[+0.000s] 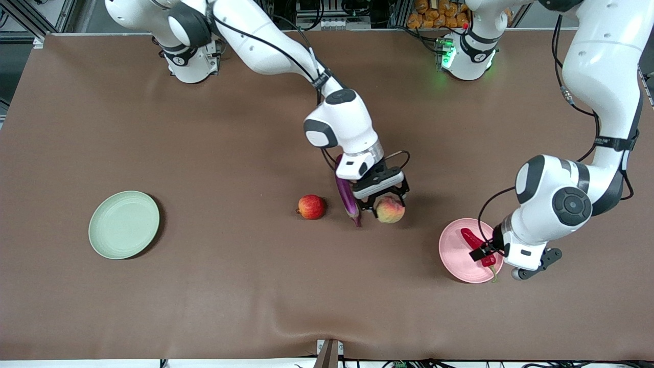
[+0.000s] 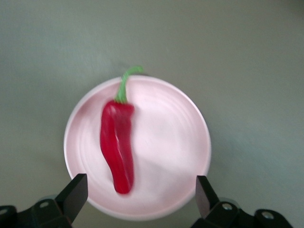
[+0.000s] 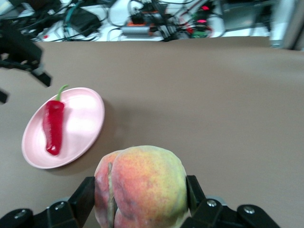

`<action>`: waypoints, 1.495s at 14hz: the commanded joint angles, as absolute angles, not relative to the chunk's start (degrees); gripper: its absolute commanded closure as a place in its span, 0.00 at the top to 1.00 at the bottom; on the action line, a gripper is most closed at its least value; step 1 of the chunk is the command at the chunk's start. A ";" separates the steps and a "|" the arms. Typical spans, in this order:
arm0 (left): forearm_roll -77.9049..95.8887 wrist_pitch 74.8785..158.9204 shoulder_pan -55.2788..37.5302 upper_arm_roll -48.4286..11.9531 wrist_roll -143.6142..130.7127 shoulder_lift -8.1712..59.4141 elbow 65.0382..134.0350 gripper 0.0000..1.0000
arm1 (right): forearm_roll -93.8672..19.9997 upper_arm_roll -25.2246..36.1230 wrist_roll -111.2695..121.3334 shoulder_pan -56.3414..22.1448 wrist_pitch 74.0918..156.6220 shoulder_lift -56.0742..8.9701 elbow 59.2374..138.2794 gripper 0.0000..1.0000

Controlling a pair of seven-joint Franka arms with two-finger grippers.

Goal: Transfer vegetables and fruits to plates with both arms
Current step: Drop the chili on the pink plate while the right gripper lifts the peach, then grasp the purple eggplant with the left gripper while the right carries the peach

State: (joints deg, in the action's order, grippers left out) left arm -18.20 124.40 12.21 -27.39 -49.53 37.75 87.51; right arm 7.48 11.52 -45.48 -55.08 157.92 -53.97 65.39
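The orange-pink peach (image 1: 391, 210) is held above the table beside the purple eggplant (image 1: 347, 198). My right gripper (image 1: 387, 203) is shut on the peach, with a finger pressed on each side, as the right wrist view (image 3: 140, 185) shows on the peach (image 3: 142, 175). The red apple (image 1: 311, 206) lies beside the eggplant, toward the green plate. The red chili (image 1: 472, 240) lies on the pink plate (image 1: 454, 258). My left gripper (image 1: 485, 253) hangs open and empty over that plate. The left wrist view shows the gripper (image 2: 140, 185), chili (image 2: 117, 145) and plate (image 2: 171, 142). The green plate (image 1: 124, 225) holds nothing.
The brown table cover runs wide around the plates. The right arm's wrist hides the eggplant's upper end. The pink plate (image 3: 80, 118) with the chili (image 3: 53, 126) also shows in the right wrist view. Cables and equipment line the table edge by the arms' bases.
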 commanded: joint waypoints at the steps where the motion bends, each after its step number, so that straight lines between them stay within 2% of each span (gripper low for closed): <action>1: -18.81 121.99 11.00 -32.32 -62.43 36.74 88.77 1.00 | 6.77 11.34 -45.44 -54.24 154.17 -40.29 80.65 0.15; 5: -19.42 122.08 0.38 -33.22 -80.56 38.31 88.42 1.00 | 6.77 11.16 -40.38 -47.92 153.46 -28.15 94.01 0.15; 7: -19.42 122.52 -4.80 -32.87 -84.88 39.64 88.42 1.00 | 6.68 11.07 -35.96 -45.01 153.37 -25.06 98.25 0.15; 10: -19.51 124.27 -8.17 -32.17 -94.35 39.81 90.34 1.00 | 6.68 11.07 -33.50 -40.19 150.04 -23.12 99.93 0.15; 13: -19.60 126.38 -13.61 -31.99 -100.97 39.90 93.16 1.00 | 5.28 10.81 -20.60 -34.64 146.09 -21.72 101.51 0.15; 16: -23.27 130.34 -16.16 -31.90 -102.74 40.86 94.65 1.00 | -4.71 10.90 -15.32 -29.29 145.55 -18.73 106.24 0.15; 18: -27.57 130.60 -16.87 -31.90 -102.74 42.27 95.45 1.00 | -7.20 10.90 -4.89 -24.64 143.98 -17.23 109.15 0.15; 20: -30.84 132.61 -17.31 -31.90 -102.74 44.37 95.71 1.00 | -8.69 10.90 4.18 -19.71 138.72 -16.79 109.34 0.15; 21: -32.33 133.41 -17.66 -31.90 -102.74 45.25 95.80 0.97 | -10.35 10.90 8.13 -17.69 136.34 -16.61 109.34 0.15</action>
State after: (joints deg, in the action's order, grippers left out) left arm -28.99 131.06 -17.11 -32.21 -102.23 43.34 95.67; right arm -7.43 12.32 0.57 -21.99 139.62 -19.89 106.39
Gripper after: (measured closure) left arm 0.000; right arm 0.176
